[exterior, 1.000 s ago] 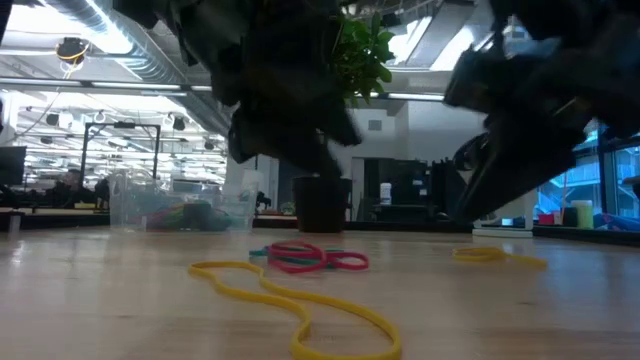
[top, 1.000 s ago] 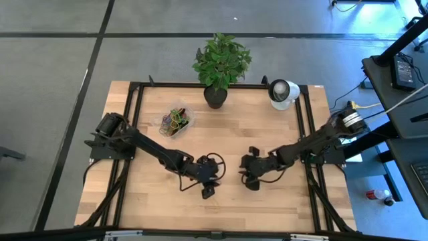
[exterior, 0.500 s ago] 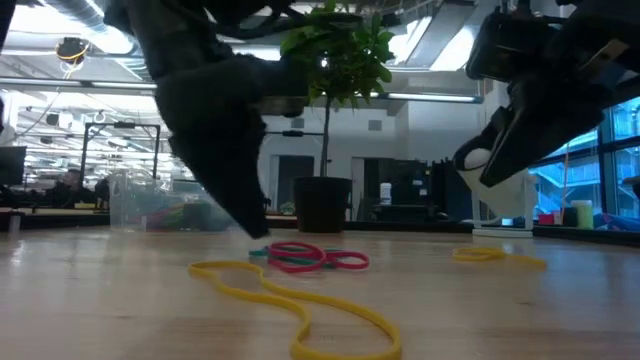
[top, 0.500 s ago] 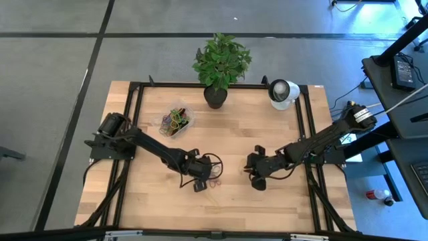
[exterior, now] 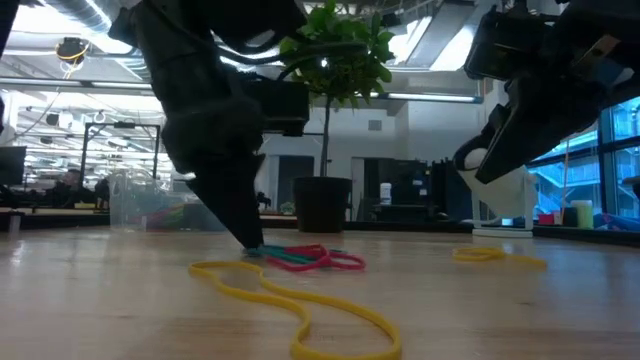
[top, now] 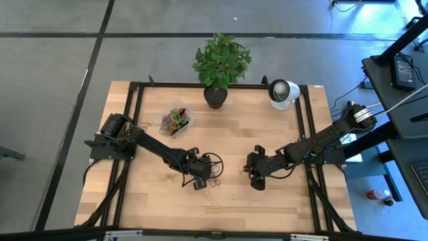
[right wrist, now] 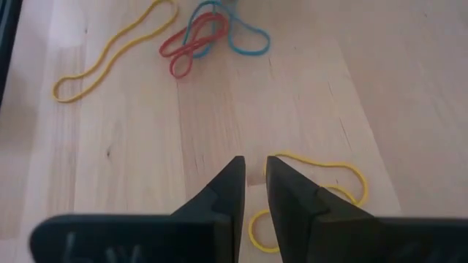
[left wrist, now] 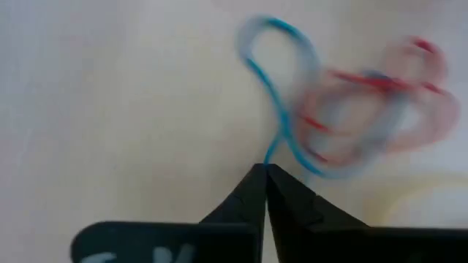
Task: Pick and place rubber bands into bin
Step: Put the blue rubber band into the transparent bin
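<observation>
Several tangled rubber bands lie mid-tabletop; the left gripper, pinched shut on a blue band, may drag the red ones along — and shed them short of the bin. Right gripper, a slit apart and empty, hovers over a yellow band.

Two dark jointed arms showing over a table.
The left gripper and right gripper are each showing two black wedge-shaped fingers; a thin black cable is looping beside the left wrist.

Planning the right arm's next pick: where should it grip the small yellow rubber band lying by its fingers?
Probably the near curve of the small yellow rubber band, taken from straight above. It lies flat on the table, beside the right gripper, clear of other bands.
</observation>
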`<state>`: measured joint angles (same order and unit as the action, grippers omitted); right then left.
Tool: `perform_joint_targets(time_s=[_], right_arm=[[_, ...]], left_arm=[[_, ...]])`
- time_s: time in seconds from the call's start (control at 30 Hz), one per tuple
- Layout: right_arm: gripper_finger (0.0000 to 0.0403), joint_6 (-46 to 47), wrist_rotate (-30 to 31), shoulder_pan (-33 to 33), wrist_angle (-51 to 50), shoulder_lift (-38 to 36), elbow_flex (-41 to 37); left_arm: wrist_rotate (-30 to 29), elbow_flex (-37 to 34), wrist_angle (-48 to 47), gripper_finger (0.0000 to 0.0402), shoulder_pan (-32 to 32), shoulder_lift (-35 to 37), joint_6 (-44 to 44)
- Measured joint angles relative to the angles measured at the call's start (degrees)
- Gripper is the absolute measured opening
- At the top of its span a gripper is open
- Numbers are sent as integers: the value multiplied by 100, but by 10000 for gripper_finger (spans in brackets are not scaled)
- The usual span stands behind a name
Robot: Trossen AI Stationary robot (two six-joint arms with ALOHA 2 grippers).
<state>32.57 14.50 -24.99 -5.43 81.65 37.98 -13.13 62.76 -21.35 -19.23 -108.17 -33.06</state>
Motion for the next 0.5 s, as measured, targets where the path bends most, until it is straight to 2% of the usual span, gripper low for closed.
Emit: perform_joint_targets(time_s=[0.1,0.17,0.33,0.5], right_arm=[[61,-10,63,0,-9,0,0],[61,-35,108,0,-22,0,0],[61,-150,122,1,-17,0,0],[61,-193,150,2,-20,0,0]], left_arm=[[124,-12,-69,2,-89,431,25],[-38,9,-70,2,-128,778,26],[-876,69,-124,2,-275,1638,45],[-1752,331,-130,2,-449,2286,450]])
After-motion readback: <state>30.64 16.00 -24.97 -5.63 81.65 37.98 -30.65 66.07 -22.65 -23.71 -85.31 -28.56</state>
